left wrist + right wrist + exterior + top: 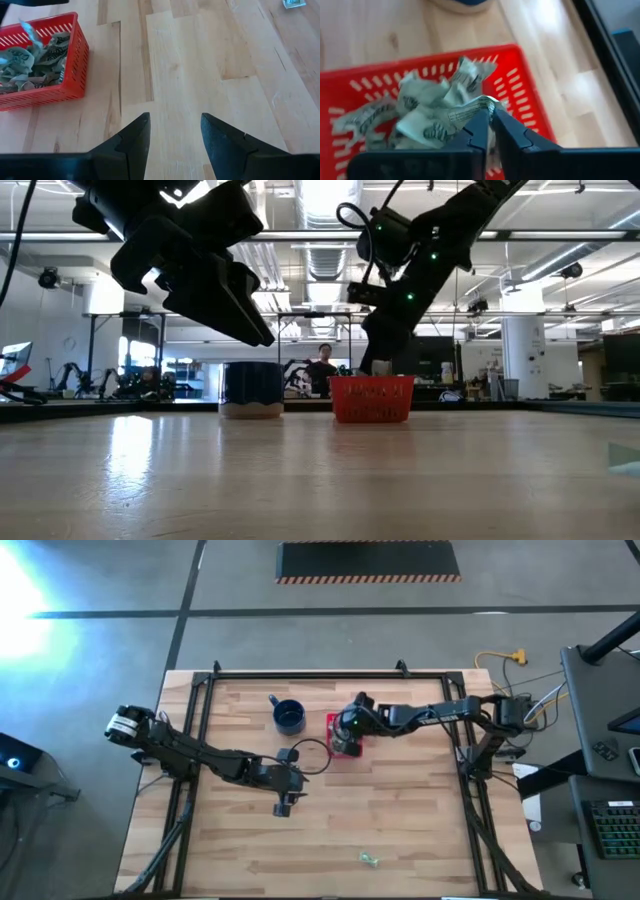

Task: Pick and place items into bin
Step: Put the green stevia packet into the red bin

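The red basket [331, 726] [525, 85] stands mid-table and holds several crumpled pale green pieces [35, 62]. My right gripper [346, 743] [379, 366] hangs over the basket, shut on one such piece [445, 117]. My left gripper [283, 808] [175, 132] hovers open over bare wood, nearer the table's front edge and left of the basket, with nothing between its fingers. One more piece [370, 859] [294, 3] lies on the table near the front edge. My right gripper pinches an edge of the crumpled piece [485, 102] between its two fingertips, slanting down from the table's right side. The rest of the piece spreads out beyond the tips, over the pieces in the basket; whether it rests on them I cannot tell.
A dark blue mug [290, 716] [251, 388] stands just left of the basket. A black frame [300, 675] runs along the table's far and side edges. Bare wood lies between the basket and the front edge.
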Controlling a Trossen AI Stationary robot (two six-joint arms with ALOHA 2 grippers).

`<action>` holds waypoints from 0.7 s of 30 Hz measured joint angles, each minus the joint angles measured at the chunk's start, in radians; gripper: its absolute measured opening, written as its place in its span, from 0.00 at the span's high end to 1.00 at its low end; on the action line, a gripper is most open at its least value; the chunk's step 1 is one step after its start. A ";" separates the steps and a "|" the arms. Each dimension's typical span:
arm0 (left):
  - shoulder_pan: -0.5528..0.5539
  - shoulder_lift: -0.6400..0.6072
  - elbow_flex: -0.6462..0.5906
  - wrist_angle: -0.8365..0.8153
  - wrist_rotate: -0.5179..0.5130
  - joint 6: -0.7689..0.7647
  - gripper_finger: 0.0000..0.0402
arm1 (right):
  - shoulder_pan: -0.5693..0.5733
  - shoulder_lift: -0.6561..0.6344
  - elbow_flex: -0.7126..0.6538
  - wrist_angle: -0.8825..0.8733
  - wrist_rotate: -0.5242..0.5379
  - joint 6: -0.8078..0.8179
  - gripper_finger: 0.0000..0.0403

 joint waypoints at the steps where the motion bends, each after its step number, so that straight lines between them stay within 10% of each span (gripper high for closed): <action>1: 0.000 0.000 0.000 0.000 0.000 0.000 0.60 | 0.001 0.000 0.000 -0.009 -0.002 -0.003 0.94; 21: 0.000 0.000 -0.001 0.000 0.000 -0.004 0.60 | 0.069 -0.198 0.000 -0.122 -0.062 -0.009 0.56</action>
